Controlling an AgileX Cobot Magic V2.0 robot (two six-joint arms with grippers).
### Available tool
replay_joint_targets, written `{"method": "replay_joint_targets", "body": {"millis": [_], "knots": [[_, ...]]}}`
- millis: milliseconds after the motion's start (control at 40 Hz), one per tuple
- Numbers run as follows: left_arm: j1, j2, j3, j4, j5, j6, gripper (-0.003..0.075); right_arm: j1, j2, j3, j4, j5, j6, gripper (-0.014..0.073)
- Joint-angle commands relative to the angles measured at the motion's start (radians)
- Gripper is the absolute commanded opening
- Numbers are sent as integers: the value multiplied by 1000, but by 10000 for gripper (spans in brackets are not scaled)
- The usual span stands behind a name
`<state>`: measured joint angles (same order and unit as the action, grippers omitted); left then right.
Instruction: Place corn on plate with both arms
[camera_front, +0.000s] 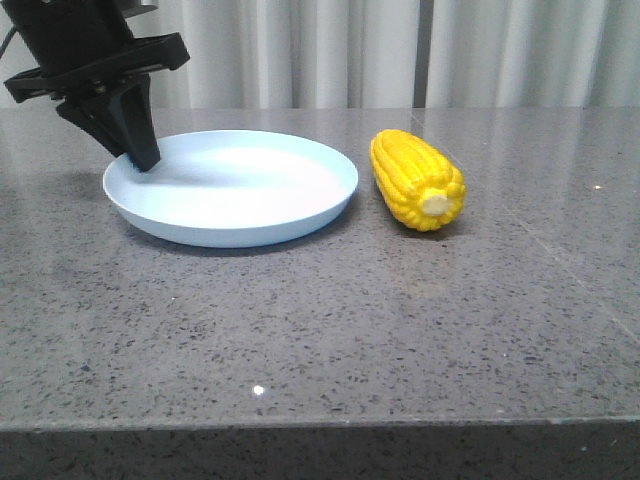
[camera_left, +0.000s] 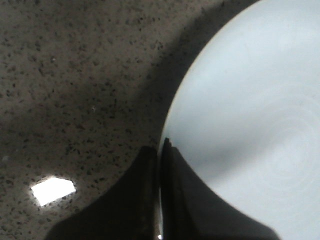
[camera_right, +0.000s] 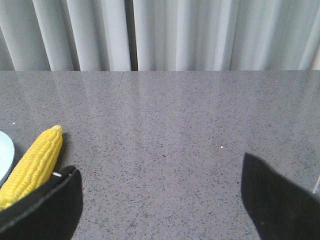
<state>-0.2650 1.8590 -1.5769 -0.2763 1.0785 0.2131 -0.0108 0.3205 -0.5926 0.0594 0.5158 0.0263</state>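
The pale blue plate (camera_front: 240, 190) lies on the grey table left of centre. The yellow corn (camera_front: 415, 180) lies just to its right, cream stub end toward the front, not touching it. My left gripper (camera_front: 142, 155) is shut on the plate's far-left rim; in the left wrist view its fingers (camera_left: 172, 200) pinch the rim of the plate (camera_left: 250, 100), one inside and one outside. My right gripper (camera_right: 159, 165) is open and empty above bare table, with the corn (camera_right: 32, 165) beside its left finger and a sliver of the plate (camera_right: 4, 150) beyond. The right gripper is out of the front view.
A speckled grey stone table (camera_front: 320, 330) runs to a front edge near the bottom of the front view. White curtains (camera_front: 400, 50) hang behind the table's far edge.
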Motion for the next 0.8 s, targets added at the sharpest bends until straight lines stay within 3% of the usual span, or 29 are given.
{"method": "replay_joint_targets", "body": {"millis": [0,175,250,426,651,776], "knots": [[-7,-50,-31,-30,-27,-11,150,-7,16,-38,0,-70,-4,664],[-3,-58,-31,-30,-10,-11,441,-7,16,-38,0,-70,-4,664],[4,-83,-31,-27,-24,-9,462,-7,16,-38,0,-70,-4,664],[39,-190,-31,48,-34,-7,327,-7,16,-38,0,-70,-4,664],[175,-317,2,95,0,-7,-3,-7,16,-38,0,-70,-4,664],[274,-399,91,95,-33,-7,-20,-7,16,-38,0,-70,-4,664]]}}
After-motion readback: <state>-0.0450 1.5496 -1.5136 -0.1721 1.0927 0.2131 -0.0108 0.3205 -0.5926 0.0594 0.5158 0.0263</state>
